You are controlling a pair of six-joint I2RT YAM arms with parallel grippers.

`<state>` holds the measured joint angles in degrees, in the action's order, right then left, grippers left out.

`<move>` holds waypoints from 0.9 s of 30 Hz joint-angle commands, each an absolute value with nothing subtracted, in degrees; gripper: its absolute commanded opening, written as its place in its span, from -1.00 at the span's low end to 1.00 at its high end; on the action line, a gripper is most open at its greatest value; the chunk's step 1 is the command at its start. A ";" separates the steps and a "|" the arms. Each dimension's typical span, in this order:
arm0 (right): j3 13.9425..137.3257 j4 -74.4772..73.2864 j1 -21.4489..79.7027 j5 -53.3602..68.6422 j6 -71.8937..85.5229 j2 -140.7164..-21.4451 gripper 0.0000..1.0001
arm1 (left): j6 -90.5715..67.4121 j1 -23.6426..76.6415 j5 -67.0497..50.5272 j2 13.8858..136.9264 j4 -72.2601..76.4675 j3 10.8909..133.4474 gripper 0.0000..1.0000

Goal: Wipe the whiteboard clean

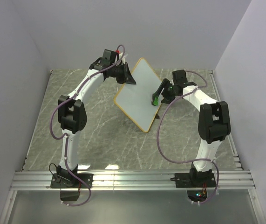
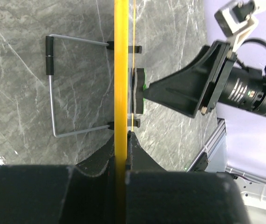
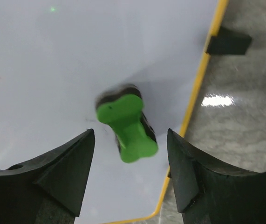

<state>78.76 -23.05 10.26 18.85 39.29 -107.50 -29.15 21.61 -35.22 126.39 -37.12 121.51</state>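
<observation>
- Currently the whiteboard [image 1: 137, 95] is held up off flat, tilted, over the middle-far part of the grey marbled table [image 1: 100, 140], between the two arms; whether its low corner touches the table I cannot tell.
- Board face looks plain white in the right wrist view; the thin yellow rim [image 2: 120, 70] is seen edge-on in the left wrist view.
- Small black clip [image 3: 228, 43] sits on the board's edge; a bent wire stand [image 2: 51, 93] with a black sleeve sticks out from the back side.
- Green eraser [image 3: 126, 128] lies against the white face, close to the yellow edge, and is a bit blurred.
- Left gripper [image 2: 122, 149] is clamped on the board's rim, with the jaws pinched tight on either side of the yellow edge at the far-left side of the board.
- Right gripper [image 3: 131, 140] faces the board front with the eraser between its fingers [image 3: 72, 172]; the jaws stand apart with a gap on each side, not gripping it.
</observation>
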 commanded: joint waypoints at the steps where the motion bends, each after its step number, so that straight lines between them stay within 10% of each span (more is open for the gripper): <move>1: 83.75 -21.45 10.55 21.44 38.50 -109.33 0.40 | -26.02 22.85 -32.79 128.58 -40.17 120.59 -0.99; 10: 84.47 -21.71 10.90 23.38 38.23 -113.20 0.04 | -27.07 20.92 -34.28 128.94 -38.85 119.97 -1.00; 19: 79.98 -24.95 10.55 20.93 34.81 -110.04 -0.88 | -27.07 20.39 -34.19 129.73 -38.67 120.32 -0.99; 27: 76.30 -37.07 5.54 6.71 33.67 -100.83 -1.00 | -27.07 20.04 -31.91 129.55 -39.29 121.55 -0.78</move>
<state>77.82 -30.65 7.73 14.44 35.51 -107.66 -29.41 19.68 -38.46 128.01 -35.77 121.14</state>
